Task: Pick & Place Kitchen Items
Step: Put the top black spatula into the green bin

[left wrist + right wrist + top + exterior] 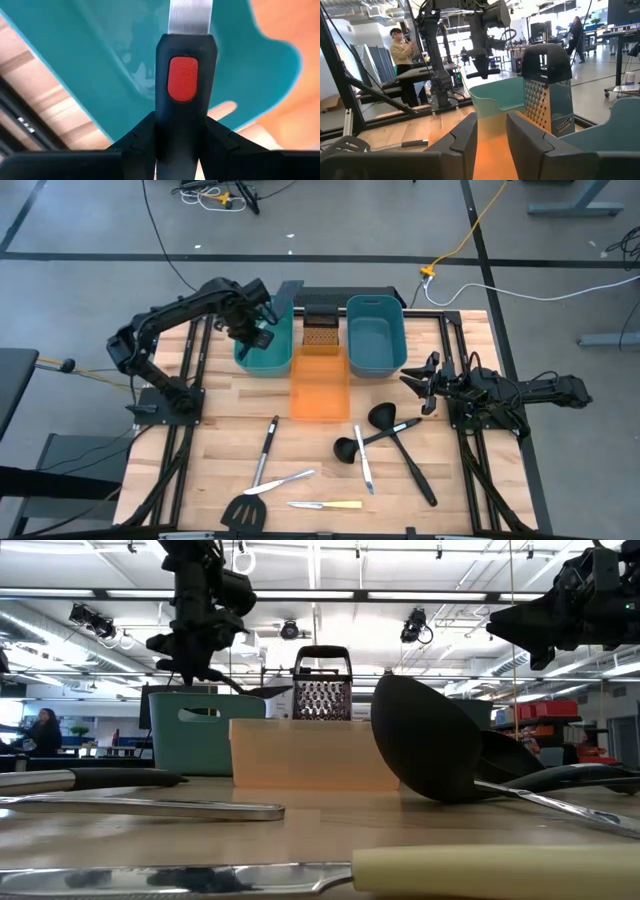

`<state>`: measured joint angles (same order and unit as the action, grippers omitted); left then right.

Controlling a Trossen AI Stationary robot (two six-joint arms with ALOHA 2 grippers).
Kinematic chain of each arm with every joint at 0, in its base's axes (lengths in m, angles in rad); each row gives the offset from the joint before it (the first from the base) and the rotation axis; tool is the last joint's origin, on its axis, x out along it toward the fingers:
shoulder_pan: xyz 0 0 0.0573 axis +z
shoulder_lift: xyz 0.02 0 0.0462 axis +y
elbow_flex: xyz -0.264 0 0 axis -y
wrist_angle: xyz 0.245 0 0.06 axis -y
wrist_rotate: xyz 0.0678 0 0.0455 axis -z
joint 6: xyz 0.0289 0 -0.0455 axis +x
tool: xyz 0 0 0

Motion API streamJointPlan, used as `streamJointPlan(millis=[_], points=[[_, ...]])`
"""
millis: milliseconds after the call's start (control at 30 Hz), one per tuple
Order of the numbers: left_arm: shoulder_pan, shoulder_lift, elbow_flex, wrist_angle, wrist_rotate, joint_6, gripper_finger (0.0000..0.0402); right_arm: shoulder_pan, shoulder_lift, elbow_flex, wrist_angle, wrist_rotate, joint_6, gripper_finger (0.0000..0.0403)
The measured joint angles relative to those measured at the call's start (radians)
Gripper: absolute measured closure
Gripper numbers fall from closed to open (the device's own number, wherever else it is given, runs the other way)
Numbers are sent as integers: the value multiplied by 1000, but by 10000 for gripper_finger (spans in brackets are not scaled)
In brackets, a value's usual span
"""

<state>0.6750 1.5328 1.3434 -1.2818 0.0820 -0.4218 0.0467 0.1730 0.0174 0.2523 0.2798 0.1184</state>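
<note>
Left gripper (182, 145) clamps black-handled utensil (185, 75) above teal tub (262, 358).

You have three tubs in a row at the back of the table (220, 435): the left tub (262, 358), the middle tub (320, 388) reaching nearer the front, and the right tub (375, 335). A grater (320, 330) stands behind the middle one. In front of the tubs, two ladles (385, 430) cross to the right. A spatula (255, 480) lies to the left, with knives (325, 504) between and before them. Your left gripper (262, 330) holds a tool (187, 80) over the left tub; the right gripper (418, 380) sits beside the right tub.
</note>
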Motion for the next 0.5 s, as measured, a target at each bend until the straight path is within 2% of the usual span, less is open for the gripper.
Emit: streamJointPlan(millis=[200,367,500], points=[[2,6,0,-53,-25,0,290,0,0,0,0,0,-1,289],[9,6,0,-198,-41,8,290,0,0,0,0,0,-2,289],[8,5,0,-231,-67,15,290,0,0,0,0,0,-2,289]])
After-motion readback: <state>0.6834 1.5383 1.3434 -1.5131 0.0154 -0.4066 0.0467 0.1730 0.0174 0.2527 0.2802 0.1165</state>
